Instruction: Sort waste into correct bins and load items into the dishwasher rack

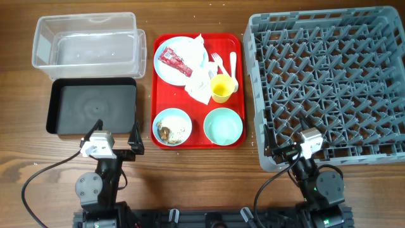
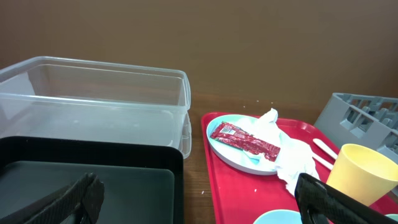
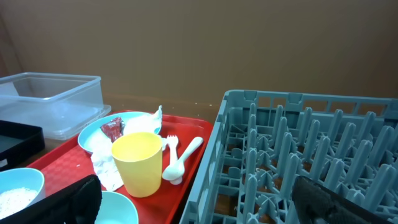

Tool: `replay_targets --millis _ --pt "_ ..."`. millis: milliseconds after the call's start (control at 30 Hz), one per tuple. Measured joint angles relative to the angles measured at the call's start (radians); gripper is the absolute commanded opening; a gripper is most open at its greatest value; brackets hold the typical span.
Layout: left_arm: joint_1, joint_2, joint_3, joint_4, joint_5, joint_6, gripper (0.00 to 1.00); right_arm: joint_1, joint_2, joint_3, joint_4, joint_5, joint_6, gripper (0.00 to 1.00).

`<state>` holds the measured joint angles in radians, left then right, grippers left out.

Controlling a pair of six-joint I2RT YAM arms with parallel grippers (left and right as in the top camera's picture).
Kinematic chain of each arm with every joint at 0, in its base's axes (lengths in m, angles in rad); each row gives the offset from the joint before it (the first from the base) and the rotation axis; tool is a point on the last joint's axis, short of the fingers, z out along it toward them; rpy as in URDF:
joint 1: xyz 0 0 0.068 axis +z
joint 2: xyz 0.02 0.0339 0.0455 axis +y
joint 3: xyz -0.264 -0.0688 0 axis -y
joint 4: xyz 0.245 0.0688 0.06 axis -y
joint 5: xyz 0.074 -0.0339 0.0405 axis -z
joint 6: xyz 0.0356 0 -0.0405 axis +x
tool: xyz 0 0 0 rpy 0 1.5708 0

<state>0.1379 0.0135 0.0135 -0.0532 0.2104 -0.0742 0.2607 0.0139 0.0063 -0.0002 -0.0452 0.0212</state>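
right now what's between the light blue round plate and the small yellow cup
A crumpled white paper napkin, draped off the light blue plate toward the yellow cup; the overhead view shows it best.

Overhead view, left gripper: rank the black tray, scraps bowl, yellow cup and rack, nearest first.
From the left gripper:
1. Black tray, directly ahead of it.
2. Scraps bowl, just to its right.
3. Yellow cup, farther right and back.
4. Rack, far right.

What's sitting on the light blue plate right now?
A red wrapper lies on the plate, and crumpled white napkins cover its right side. Anything beneath the napkins is hidden.
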Motion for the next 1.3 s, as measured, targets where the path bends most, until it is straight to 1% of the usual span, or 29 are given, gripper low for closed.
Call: replay_targets --millis 133,667,833,1033,1200,1300 --pt "0.000 0.000 -0.001 0.035 0.000 0.000 1.00 0.000 0.000 0.000 0.000 0.000 0.000 1.00" --pt "0.000 0.000 0.001 0.035 0.000 0.000 1.00 0.000 0.000 0.000 0.000 0.000 0.000 1.00" --pt "0.000 0.010 0.051 0.009 0.000 0.000 1.00 0.000 0.000 0.000 0.000 0.000 0.000 1.00" --pt "0.000 0.119 0.159 -0.029 0.000 0.000 1.00 0.000 0.000 0.000 0.000 0.000 0.000 1.00" --pt "0.000 0.275 0.271 -0.038 0.000 0.000 1.00 0.000 0.002 0.000 0.000 0.000 0.000 1.00" --pt "0.000 0.373 0.351 -0.074 -0.001 0.000 1.00 0.000 0.002 0.000 0.000 0.000 0.000 1.00"
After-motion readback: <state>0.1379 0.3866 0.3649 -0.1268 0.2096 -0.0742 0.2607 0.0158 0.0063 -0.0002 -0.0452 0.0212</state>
